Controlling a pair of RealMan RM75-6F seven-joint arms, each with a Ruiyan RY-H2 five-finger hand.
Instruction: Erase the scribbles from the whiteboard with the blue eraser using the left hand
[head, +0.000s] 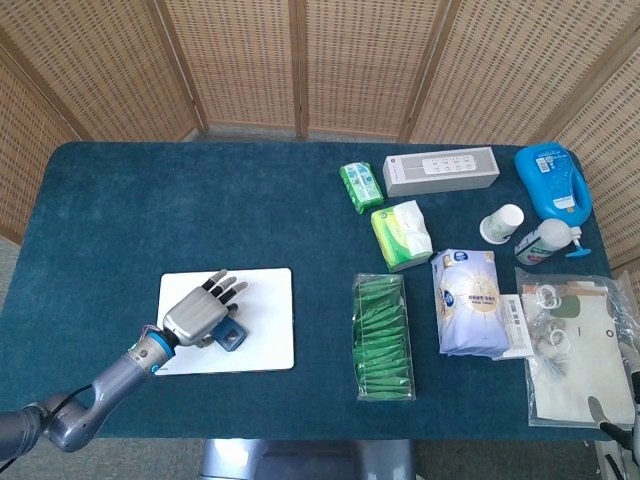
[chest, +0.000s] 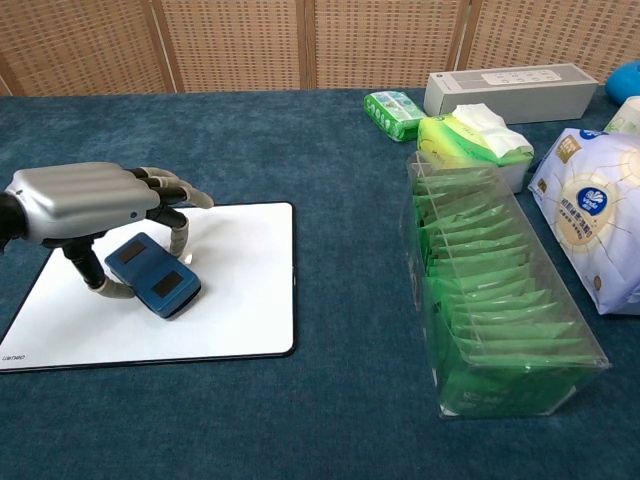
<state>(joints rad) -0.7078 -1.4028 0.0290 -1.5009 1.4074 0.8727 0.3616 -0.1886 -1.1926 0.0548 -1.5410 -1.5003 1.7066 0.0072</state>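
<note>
One dark blue counter (head: 150, 200) carries everything. On its near left lies the whiteboard (chest: 240, 290), flat, its white face showing no marks that can be made out. The left hand (chest: 85, 200) arches over the board's left half, silver back upward, its thumb and one finger curved down around the blue eraser (chest: 152, 277): thumb against the eraser's left side, the finger against its far edge, the others stretched out clear of it, so the hand grips it while the eraser sits flat on the board. In the head view the same left hand (head: 195, 312) covers most of the blue eraser (head: 229, 338), which peeks out at its right side.

Right of the board, well apart from it, stands a clear box of green packets (head: 381, 335), and beside that a white and blue soft pack (head: 468, 300). Further back lie a long grey box (head: 440, 170), a blue jug (head: 552, 180), a green and white tissue pack (head: 400, 233) and a small green packet (head: 360, 186). The right hand shows only in part, at the head view's right edge.
</note>
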